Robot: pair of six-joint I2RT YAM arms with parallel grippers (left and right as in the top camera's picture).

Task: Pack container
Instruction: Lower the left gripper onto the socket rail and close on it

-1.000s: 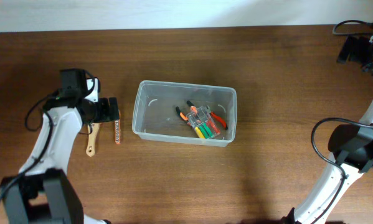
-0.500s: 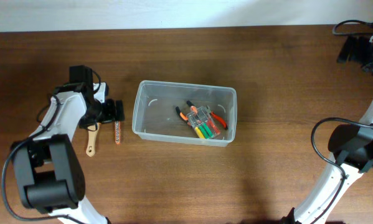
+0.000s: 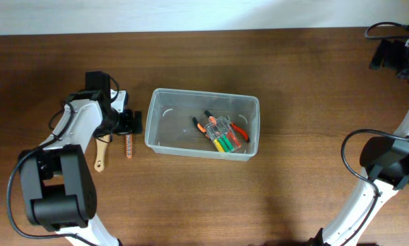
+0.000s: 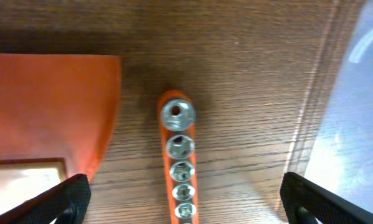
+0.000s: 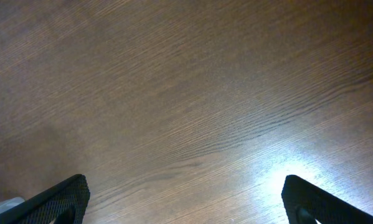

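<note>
A clear plastic container (image 3: 164, 113) stands mid-table; inside lie orange-handled pliers (image 3: 238, 131) and a small clear case of colored bits (image 3: 224, 137). An orange rail of metal sockets (image 3: 129, 145) lies just left of the container; in the left wrist view the socket rail (image 4: 178, 155) sits between my fingers. My left gripper (image 3: 130, 123) is open over the rail's upper end, with the container wall (image 4: 354, 124) at right. An orange spatula with a wooden handle (image 3: 102, 152) lies left of the rail, its blade (image 4: 49, 106) near the left finger. My right gripper (image 3: 395, 58) is open at the far right, over bare table.
The table is dark wood (image 5: 186, 93). The right arm's base and cables (image 3: 385, 160) stand at the right edge. A pale wall strip runs along the table's back edge.
My left gripper has moved right and a little down, from over the spatula's blade to over the upper end of the socket rail. The right arm has not moved.
</note>
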